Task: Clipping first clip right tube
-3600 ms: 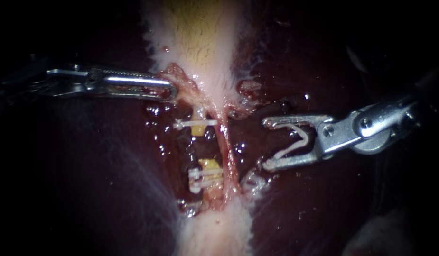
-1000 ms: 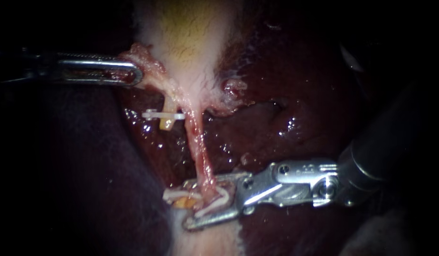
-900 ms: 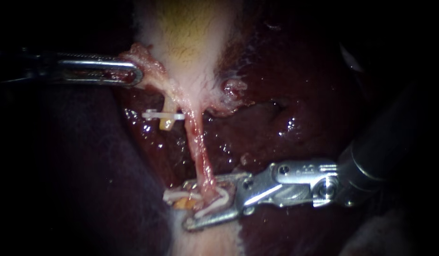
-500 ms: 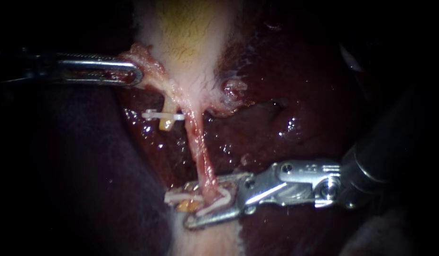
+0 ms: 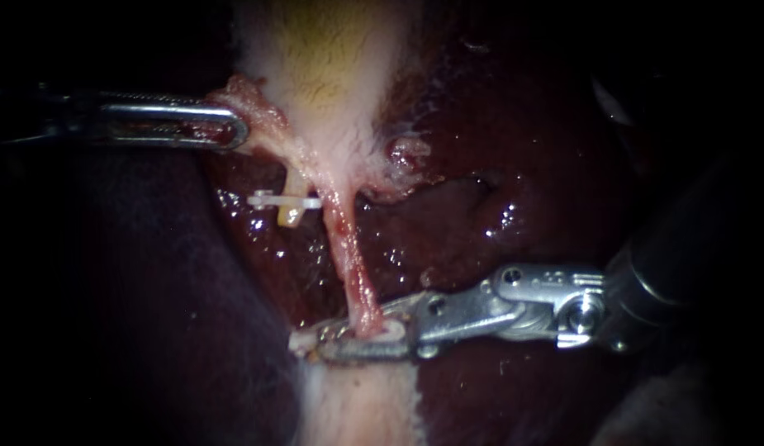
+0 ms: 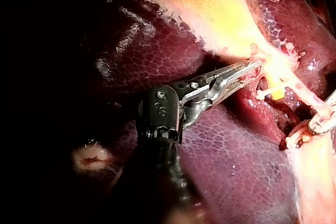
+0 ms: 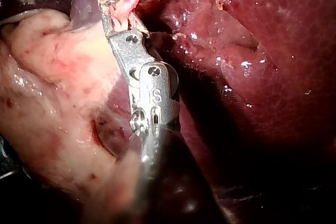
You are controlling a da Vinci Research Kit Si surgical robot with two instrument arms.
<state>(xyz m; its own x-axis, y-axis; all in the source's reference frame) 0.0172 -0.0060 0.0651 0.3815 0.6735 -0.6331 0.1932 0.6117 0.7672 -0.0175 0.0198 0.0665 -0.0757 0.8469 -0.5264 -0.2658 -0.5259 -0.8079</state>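
Right tube (image 5: pixel 348 256), the pink strand running down from the gallbladder (image 5: pixel 332 66), is now squeezed in the right instrument's (image 5: pixel 361 339) pincer at the end farthest from the gallbladder. Half a second ago that pincer stood wide around it; now it is narrowed almost flat, and the white clip (image 5: pixel 388 332) is pressed onto the tube. The clip is judged closed, with only release remaining. Gallbladder tissue (image 5: pixel 237 91) is gripped by the left instrument's (image 5: pixel 233 132) pincer beside the gallbladder.

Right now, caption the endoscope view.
Right instrument shuts a clip on the right tube; left instrument grips tissue by the gallbladder.
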